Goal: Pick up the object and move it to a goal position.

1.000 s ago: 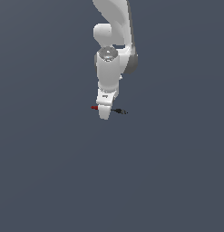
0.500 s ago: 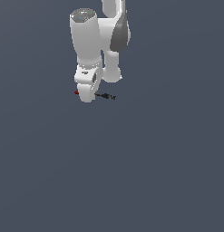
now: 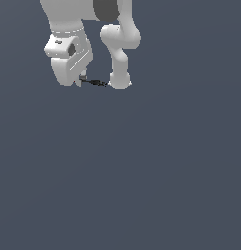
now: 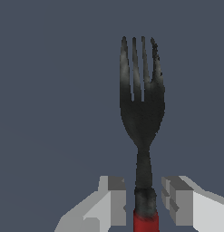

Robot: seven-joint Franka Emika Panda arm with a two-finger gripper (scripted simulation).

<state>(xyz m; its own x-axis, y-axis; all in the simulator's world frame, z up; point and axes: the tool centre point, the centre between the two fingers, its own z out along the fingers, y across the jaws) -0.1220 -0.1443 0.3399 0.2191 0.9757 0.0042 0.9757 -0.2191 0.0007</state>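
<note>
Between the pincer's (image 4: 143, 201) two fingers, a fork (image 4: 142, 118) is sitting, seen clearly in the wrist view. Dark four-tined head is pointing straight out ahead of the pincer; the neck is running back between the finger pads, and the red handle end is starting right at the fingertips, cut off by the frame edge beyond that. Both grey fingers (image 4: 114, 199) are flanking the neck. Neither finger is looking like it's touching the shaft; each is showing a thin gap in this view. Can't tell for sure whether the pincer is clamping the fork or just closing around it, since the contact faces aren't resolved.

Exterior view: the pincer (image 3: 82, 78) is hanging off the white arm (image 3: 68, 49) near the upper part of the frame, toward the exterior view's left. The fork (image 3: 95, 83) is showing only as a thin dark sliver sticking out sideways from under the pincer, toward the exterior view's right, roughly level. Its far tip is lying just beside the white arm base (image 3: 119, 80); whether they're touching is too small to tell. Red handle isn't visible here, hidden behind the hand body.

Whether the fork is resting on the grey floor (image 3: 141, 171) or raised off it can't be read from either view.
</note>
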